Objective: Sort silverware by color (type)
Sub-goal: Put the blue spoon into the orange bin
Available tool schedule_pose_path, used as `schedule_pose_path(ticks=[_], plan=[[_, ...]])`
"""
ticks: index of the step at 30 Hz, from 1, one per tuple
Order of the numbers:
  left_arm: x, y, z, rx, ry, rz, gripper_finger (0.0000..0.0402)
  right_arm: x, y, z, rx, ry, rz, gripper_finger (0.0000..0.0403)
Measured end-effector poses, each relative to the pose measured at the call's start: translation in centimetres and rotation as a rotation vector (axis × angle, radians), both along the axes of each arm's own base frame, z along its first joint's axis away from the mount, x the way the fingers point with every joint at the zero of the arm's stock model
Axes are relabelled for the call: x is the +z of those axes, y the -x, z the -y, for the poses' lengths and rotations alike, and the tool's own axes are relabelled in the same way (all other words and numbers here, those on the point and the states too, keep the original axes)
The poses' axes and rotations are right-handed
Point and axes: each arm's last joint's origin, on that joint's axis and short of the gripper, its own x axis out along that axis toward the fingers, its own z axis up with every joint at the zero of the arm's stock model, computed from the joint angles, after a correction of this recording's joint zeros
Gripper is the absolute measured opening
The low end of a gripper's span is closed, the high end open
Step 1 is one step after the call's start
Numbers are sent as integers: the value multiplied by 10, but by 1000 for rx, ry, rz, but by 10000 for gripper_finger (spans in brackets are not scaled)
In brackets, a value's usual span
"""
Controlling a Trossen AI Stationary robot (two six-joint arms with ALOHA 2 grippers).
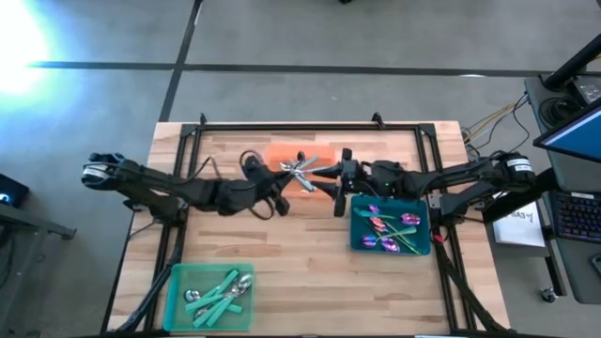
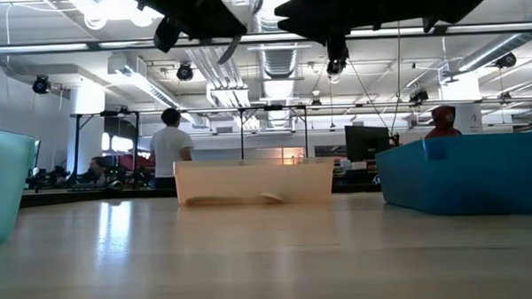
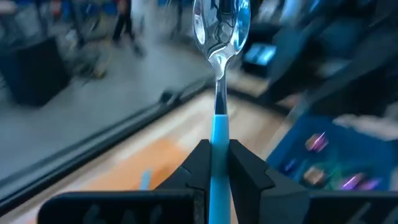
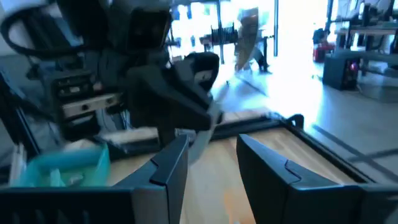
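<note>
Left gripper (image 3: 216, 163) is clamped on the blue-green handle of a teal-handled spoon (image 3: 219, 37), held above the orange tray (image 1: 282, 155) at table centre; pass it to the right gripper before letting go. Left arm is stretched high across the table toward centre. Right gripper (image 4: 211, 158) hovers opposite, fingers apart and empty, beside the teal tray (image 1: 362, 239) of purple pieces.

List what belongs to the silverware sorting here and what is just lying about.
Job: teal-handled spoon in left end effector; silver pieces; purple pieces; teal-handled pieces; open right end effector.
Lying about: keyboard; monitor.
</note>
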Motion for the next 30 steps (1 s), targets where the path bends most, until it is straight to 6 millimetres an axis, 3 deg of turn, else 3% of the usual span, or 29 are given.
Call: schedule_pose_path(ticks=[8,13,22,30], plan=[[-16,-3,19,-102,-67,283,17,1,1,-1,33,-63,43,127],[-31,-14,22,-105,-73,248,17,6,-1,-3,118,-74,61,128],[-26,-35,29,-137,-86,258,17,7,-1,-3,117,-80,62,148],[-29,-49,32,-158,-94,246,17,8,-1,-3,117,-75,65,123]])
